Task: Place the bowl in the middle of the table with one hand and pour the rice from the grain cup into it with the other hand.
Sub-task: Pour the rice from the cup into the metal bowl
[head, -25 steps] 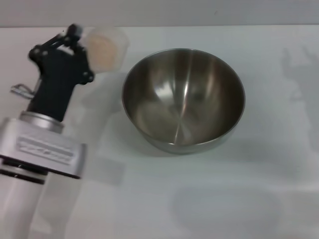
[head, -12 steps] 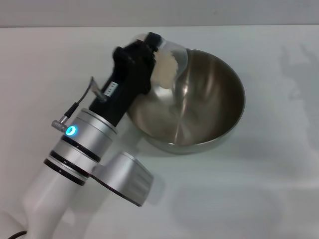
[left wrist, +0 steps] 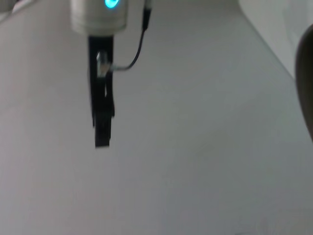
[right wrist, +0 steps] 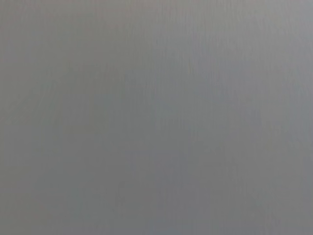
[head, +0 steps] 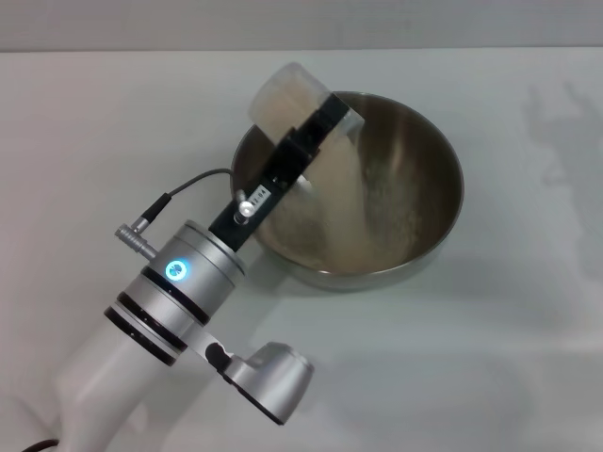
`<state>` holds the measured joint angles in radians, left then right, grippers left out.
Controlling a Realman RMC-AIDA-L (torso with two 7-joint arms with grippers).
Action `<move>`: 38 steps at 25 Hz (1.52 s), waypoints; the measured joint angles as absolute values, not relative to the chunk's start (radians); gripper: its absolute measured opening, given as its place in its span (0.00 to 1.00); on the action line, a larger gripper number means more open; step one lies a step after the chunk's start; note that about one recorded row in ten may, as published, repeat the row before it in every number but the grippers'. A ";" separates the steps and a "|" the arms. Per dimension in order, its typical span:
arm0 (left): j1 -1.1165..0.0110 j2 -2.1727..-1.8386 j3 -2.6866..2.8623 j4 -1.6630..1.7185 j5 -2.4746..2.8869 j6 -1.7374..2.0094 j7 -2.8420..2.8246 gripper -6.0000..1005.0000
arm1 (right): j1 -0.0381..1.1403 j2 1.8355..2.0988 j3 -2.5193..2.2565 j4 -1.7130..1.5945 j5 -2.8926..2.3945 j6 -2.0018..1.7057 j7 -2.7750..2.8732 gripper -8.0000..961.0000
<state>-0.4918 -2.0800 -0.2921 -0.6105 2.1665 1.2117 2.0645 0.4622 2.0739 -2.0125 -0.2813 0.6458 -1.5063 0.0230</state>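
The steel bowl [head: 443, 151] stands on the white table [head: 528, 330], a little beyond its middle. My left gripper [head: 316, 122] is over the bowl's far-left rim, shut on the clear grain cup [head: 283, 94]. The cup is tipped over with its mouth toward the bowl. Rice [head: 344, 198] streams from the cup down the bowl's inner wall and collects at the bottom. Some rice is still in the cup. The left wrist view shows a black finger [left wrist: 102, 132] under a silver wrist with a blue light. My right gripper is out of view.
The left forearm [head: 170, 292] with its blue light and cable lies across the table's near left, its elbow joint [head: 268, 377] low over the front. The right wrist view shows only plain grey.
The left arm carried the cup from left of the bowl to over its rim, then rolled it. The cup went from upright to tipped, and rice now pours into the bowl.
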 joint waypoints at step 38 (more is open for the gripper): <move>-0.445 -2.080 -0.315 -0.618 2.200 1.153 2.180 0.09 | 0.488 2.073 -2.013 -0.256 0.646 -1.505 0.023 0.50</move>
<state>-0.4450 -2.0800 -0.3154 -0.6180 2.2005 1.1527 2.1802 0.4878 2.0734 -2.0126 -0.2561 0.6457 -1.5048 0.0229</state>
